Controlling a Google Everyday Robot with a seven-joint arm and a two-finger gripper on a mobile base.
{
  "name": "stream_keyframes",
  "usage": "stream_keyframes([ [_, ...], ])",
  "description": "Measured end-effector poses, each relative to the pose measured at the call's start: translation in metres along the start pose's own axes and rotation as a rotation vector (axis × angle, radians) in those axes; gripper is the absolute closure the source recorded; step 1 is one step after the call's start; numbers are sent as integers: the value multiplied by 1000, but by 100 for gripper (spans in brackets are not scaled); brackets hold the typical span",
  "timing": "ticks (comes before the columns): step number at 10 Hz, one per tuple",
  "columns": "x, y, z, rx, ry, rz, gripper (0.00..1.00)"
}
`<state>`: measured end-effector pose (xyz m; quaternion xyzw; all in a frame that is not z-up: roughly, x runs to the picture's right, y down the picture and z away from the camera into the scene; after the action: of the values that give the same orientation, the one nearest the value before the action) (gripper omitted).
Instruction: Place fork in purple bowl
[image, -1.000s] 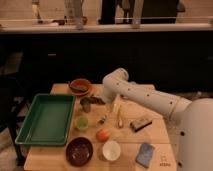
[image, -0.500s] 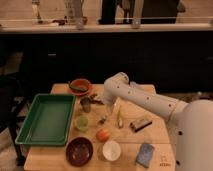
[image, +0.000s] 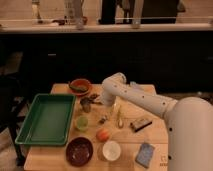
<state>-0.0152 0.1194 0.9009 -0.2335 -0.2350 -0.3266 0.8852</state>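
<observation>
Looking across the tabletop (image: 52, 156) from its near edge, the purple bowl (image: 79, 150) sits closest, at about 7 o'clock. A white cup (image: 111, 150) is just beside it at 6, and a blue pad (image: 145, 154) lies at 5.

One row back, an orange fruit (image: 103, 135) lies near the white cup, and a green cup (image: 81, 122) stands at the fruit's 10 o'clock. The fork (image: 103, 119), no more than a small grey glint, lies flat near the middle between the green cup and a yellow utensil (image: 119, 116). It is outside the purple bowl and apart from it.

A dark bar (image: 140, 124) lies toward 3 o'clock, and a green tray (image: 45, 120) fills the 9 o'clock side.

Farther back, the gripper (image: 93, 99) hangs low at the fork's 12 o'clock, just beside a spoon (image: 86, 106), its jaws spread with nothing in them. An orange bowl (image: 80, 86) stands at 11 o'clock by the far edge.
</observation>
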Motion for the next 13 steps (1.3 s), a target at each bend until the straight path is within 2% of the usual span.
stream_keyframes([
  [4, -2, 2, 10, -18, 52, -35, 20],
  [6, 2, 3, 16, -39, 80, -38, 20],
  [7, 4, 3, 18, -48, 87, -39, 20],
  [13, 15, -4, 25, -42, 103, -38, 20],
])
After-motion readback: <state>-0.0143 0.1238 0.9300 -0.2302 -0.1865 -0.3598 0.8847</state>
